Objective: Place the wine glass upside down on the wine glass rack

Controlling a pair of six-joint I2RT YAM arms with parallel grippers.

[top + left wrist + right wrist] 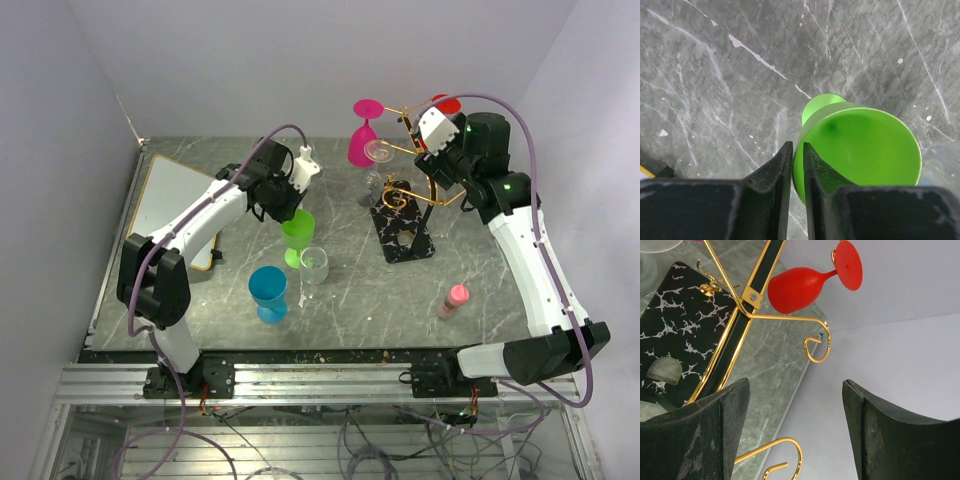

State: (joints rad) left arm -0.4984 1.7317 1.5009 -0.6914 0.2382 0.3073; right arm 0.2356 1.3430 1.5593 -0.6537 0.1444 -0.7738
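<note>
The wine glass rack (405, 200) is a gold wire stand on a black marbled base (408, 243). A pink glass (362, 140), a red glass (446, 104) and a clear glass (378, 152) hang on it upside down. My left gripper (288, 208) is shut on the rim of an upright green wine glass (297, 234). In the left wrist view its fingers (782, 165) pinch the green rim (860, 150). My right gripper (432, 150) is open and empty beside the rack's top. Its wrist view shows the red glass (795, 287) and the gold arms (785, 317).
A clear glass (314, 265) and a blue glass (268, 293) stand just in front of the green one. A small pink bottle (453, 300) stands at the front right. A white board (170, 205) lies at the left. Walls close in behind and at both sides.
</note>
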